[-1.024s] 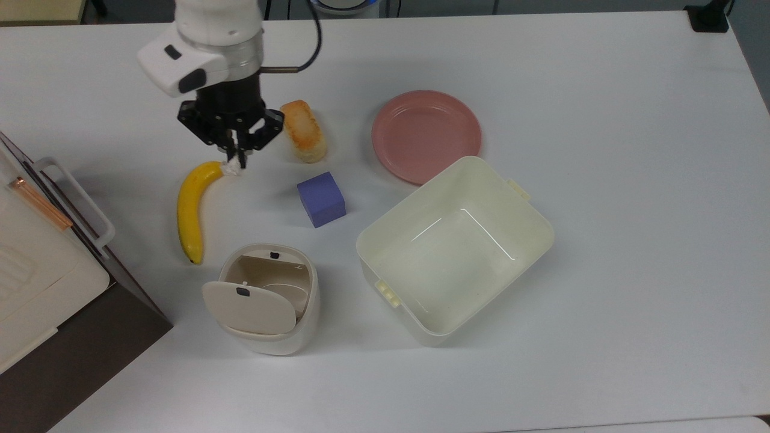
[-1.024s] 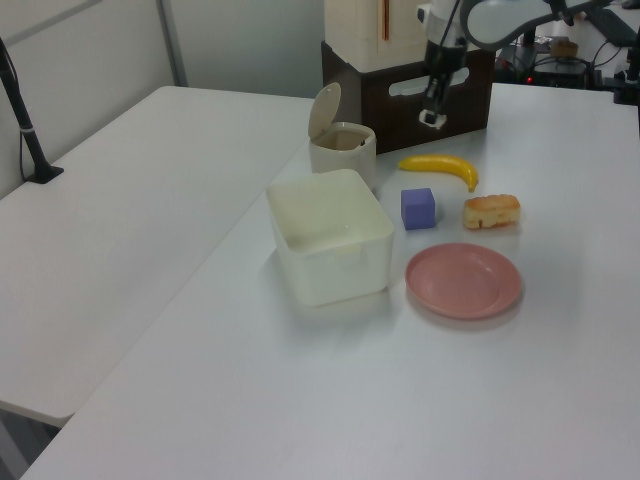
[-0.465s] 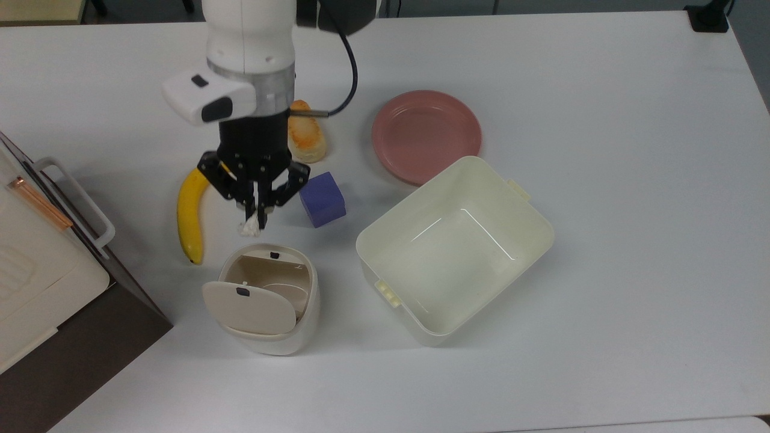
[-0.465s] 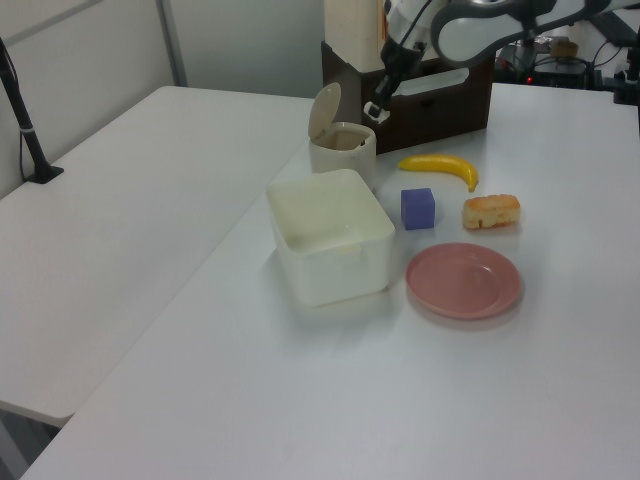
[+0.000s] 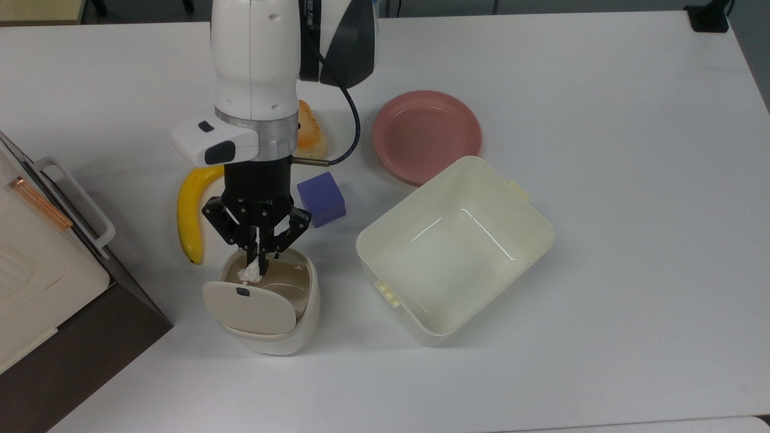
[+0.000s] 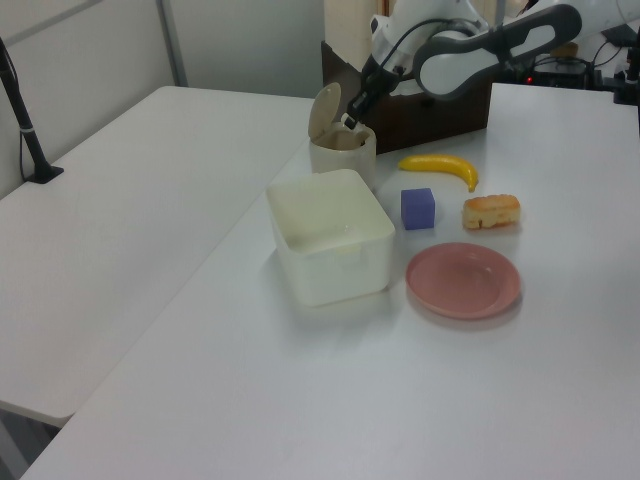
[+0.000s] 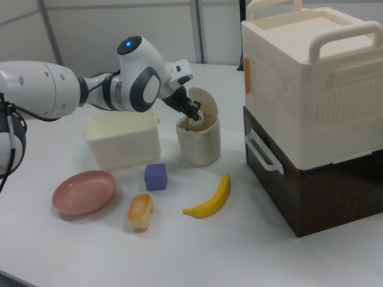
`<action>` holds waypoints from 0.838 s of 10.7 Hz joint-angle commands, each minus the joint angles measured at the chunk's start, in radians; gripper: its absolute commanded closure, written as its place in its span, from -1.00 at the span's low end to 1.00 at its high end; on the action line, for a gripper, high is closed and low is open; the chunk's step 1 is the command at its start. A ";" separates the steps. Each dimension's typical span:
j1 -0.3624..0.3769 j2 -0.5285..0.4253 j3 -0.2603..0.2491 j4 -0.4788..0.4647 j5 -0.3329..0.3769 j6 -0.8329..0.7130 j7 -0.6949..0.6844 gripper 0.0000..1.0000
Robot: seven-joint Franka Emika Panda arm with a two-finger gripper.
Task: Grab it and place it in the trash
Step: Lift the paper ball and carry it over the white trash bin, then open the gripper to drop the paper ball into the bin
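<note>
- While the gripper [image 5: 260, 255] is pinching the paper wad [image 5: 249, 273] between its fingertips, the wad is hanging over the open mouth of the bin [image 5: 283, 340], w/ the arm coming down from the top view's upper edge.
- At the top view's far left, a cream box w/ a handle [image 5: 36, 264] is sitting on a dark brown base [image 5: 90, 343], well apart from the bin.
- Next along in the top view, a banana [image 5: 189, 210] is lying on the white table [image 5: 631, 240], just beside the gripper and near the bin's rim.
- The bin's beige flap lid [image 5: 249, 308] is standing open, tilted toward the top view's lower left; its small dark latch is showing.
- In the left view the gripper [image 6: 350, 118] is sitting right at the bin [image 6: 342, 152] opening, lid [image 6: 322, 108] upright beside it.
- In the right view the gripper [image 7: 194, 113] is reaching into the bin [image 7: 198, 143] top from the right view's left.
- A bread roll [image 5: 310, 135] is lying partly hidden behind the arm in the top view, above a purple cube [image 5: 322, 198].
- The cube is sitting between the gripper and a large cream tub [image 5: 454, 249], touching neither.
- A pink plate [image 5: 426, 135] is lying just above the tub in the top view, near its rim.
- Rightmost part of the table is bare white surface.
</note>
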 commanded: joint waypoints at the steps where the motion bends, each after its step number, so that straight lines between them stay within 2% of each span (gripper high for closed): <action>1: 0.005 0.018 -0.006 0.019 0.001 0.011 0.014 1.00; 2: 0.002 0.018 -0.005 0.019 0.001 0.011 0.017 0.75; 3: 0.002 0.016 -0.006 0.021 0.001 0.010 0.019 -0.06; 5: 0.004 0.013 -0.007 0.022 -0.005 0.010 0.019 -0.37; 6: 0.004 0.013 -0.007 0.022 -0.006 0.010 0.019 -0.99; 9: 0.002 0.010 -0.007 0.022 -0.014 0.008 0.019 -1.00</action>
